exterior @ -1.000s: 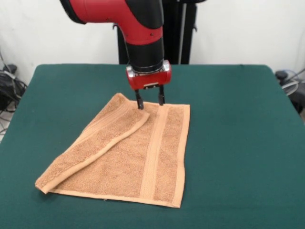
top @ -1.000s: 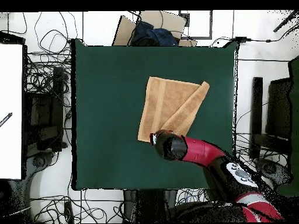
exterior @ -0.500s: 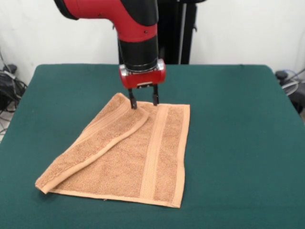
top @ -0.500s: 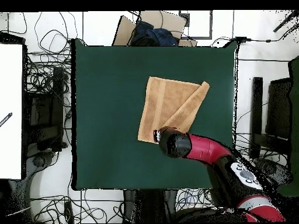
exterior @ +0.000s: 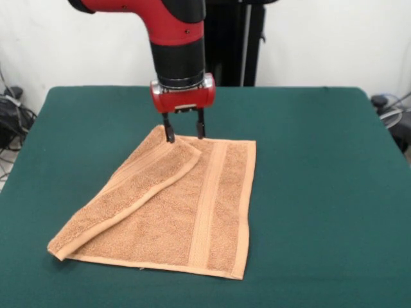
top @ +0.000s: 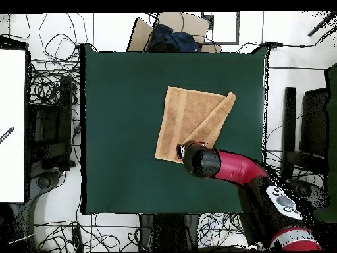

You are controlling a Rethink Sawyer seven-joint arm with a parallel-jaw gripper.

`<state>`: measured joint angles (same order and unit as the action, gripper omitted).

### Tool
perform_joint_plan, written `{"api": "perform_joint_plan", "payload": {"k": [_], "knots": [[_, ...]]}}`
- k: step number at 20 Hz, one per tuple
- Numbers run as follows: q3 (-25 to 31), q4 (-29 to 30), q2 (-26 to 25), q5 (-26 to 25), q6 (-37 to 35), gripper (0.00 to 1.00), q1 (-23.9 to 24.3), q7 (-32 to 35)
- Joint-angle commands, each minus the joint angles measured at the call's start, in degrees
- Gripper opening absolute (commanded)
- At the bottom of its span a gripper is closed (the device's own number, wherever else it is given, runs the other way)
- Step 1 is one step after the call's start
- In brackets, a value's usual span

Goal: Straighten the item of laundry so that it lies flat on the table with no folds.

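The peach-orange towel (exterior: 186, 205) lies on the dark green table (exterior: 321, 192). Its left side is folded over diagonally, so a long flap (exterior: 135, 189) rests on top of the rest; woven bands run down the right part. In the overhead view the towel (top: 187, 118) lies right of the table's middle, with the flap on its right side. My gripper (exterior: 183, 135) hangs straight down over the towel's far corner, where the fold ends. Its two black fingers are apart and hold nothing, with tips close to the cloth. In the overhead view the arm's red and black wrist (top: 201, 160) hides the gripper.
The arm's red and black links (exterior: 173, 38) come down from the top. The pedestal (exterior: 234, 45) stands behind the table's far edge. Cables and equipment (top: 52, 118) lie around the table. A dark bundle on cardboard (top: 172, 36) sits beyond one table edge.
The gripper has moved to the picture's left and a little higher along the towel's far edge, from the middle band to the folded corner. The towel has not moved.
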<state>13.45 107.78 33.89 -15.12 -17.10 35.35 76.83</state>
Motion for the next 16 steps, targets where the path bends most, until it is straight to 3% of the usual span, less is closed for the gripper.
{"api": "perform_joint_plan", "payload": {"k": [1,11,16], "knots": [[1.3,-4.8,-4.0,-0.3,-2.5,1.00,-1.2,5.4],[1.2,-7.4,-7.9,-0.7,-2.3,1.00,-1.3,5.0],[0.9,-6.1,-6.3,-1.2,-0.8,1.00,-1.7,5.8]]}}
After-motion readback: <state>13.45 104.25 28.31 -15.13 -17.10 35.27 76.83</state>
